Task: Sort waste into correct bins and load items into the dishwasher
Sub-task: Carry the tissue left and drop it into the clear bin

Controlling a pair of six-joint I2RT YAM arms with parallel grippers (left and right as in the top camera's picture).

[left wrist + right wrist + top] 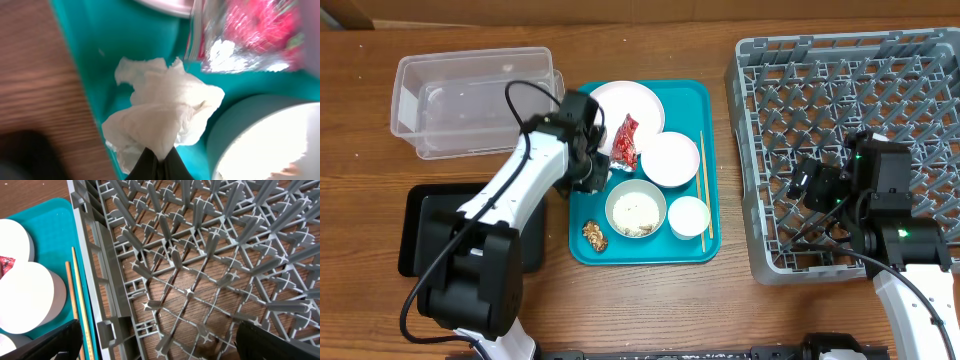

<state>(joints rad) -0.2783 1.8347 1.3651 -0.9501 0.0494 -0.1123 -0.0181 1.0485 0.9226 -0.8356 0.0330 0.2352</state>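
Loosely crumpled white tissue (165, 112) in left pincer (157, 158)

The left arm (510, 195) rises from the near edge of the worktop, left of centre, and slants toward the middle with its wrist bent downward. Its pincer (159, 164) points down, the dark fingertips pressed together and pinching a fold of the crumpled white tissue (165, 107). The right arm (905, 270) comes up from the near right corner, its wrist turned toward the worktop's centre and its pincer (805, 188) spread wide with nothing between the fingers.
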